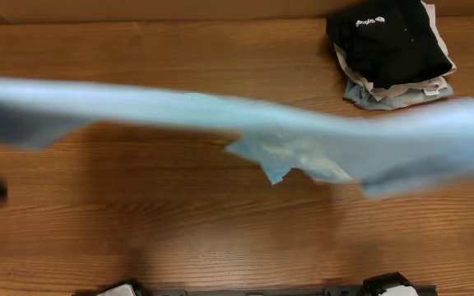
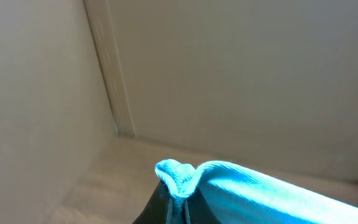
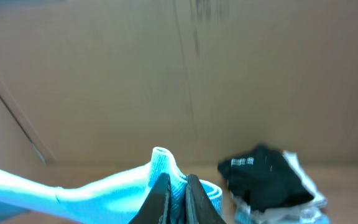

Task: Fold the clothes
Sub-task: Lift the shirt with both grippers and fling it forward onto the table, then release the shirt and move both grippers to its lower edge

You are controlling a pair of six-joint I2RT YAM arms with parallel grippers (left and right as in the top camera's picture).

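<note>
The blue T-shirt point(image 1: 220, 115) hung stretched in the air above the wooden surface point(image 1: 179, 222). It was blurred and ran from the left edge of the overhead view to the right. The left gripper point(image 2: 178, 202) had its jaws clamped on a bunched fold at one end, and the right gripper point(image 3: 178, 190) had its jaws pinched tight on a fold at the other. A black garment point(image 1: 389, 39) topped a small pile of folded garments point(image 1: 401, 92) in the far right corner.

The T-shirt point(image 1: 179, 111) is thin, soft matt cloth, the table point(image 1: 220, 238) smooth grained wood, the wall point(image 2: 229, 74) perhaps matt cardboard.
</note>
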